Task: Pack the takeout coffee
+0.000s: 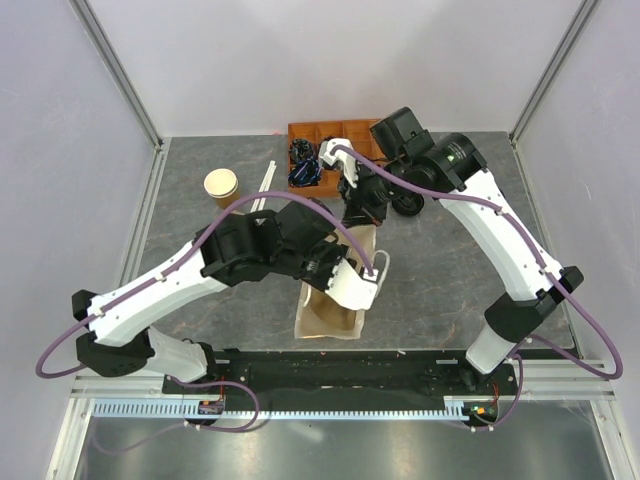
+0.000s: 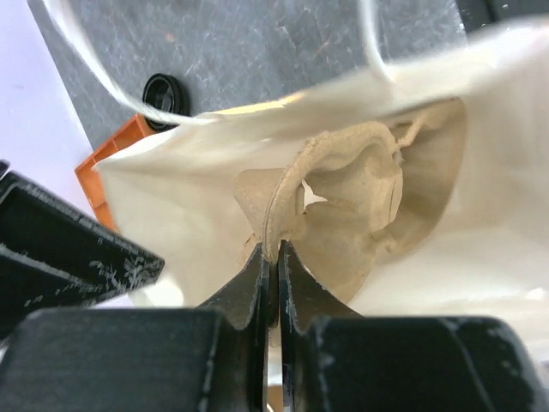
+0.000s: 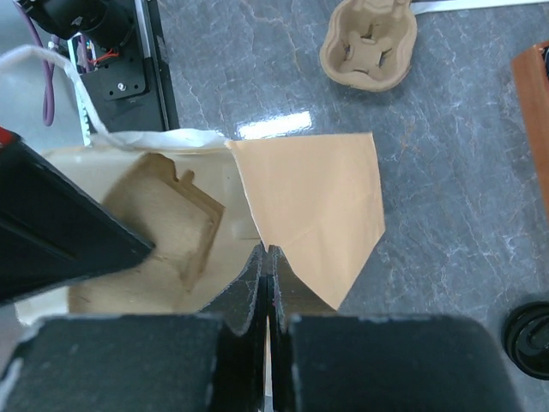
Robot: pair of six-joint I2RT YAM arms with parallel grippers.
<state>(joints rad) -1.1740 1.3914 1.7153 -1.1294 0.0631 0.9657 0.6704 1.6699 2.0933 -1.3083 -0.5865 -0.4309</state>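
Observation:
The takeout coffee with its lid on is not in view. A brown paper bag [image 1: 325, 320] stands open at the table's middle. My left gripper [image 1: 338, 264] reaches into it and is shut on the rim of a pulp cup carrier [image 2: 343, 206], as the left wrist view [image 2: 273, 249] shows. My right gripper [image 1: 362, 222] is shut on the bag's rim [image 3: 309, 197], holding the mouth open, as the right wrist view [image 3: 268, 253] shows. The carrier [image 3: 171, 215] sits inside the bag, and the bag's pale inner wall [image 2: 480, 172] surrounds it.
A lidless tan cup [image 1: 221, 185] stands at the back left beside white sticks [image 1: 265, 185]. A loose black lid [image 1: 407, 205] lies right of the bag. An orange tray [image 1: 330, 150] sits at the back. A second pulp carrier [image 3: 369, 43] lies on the table.

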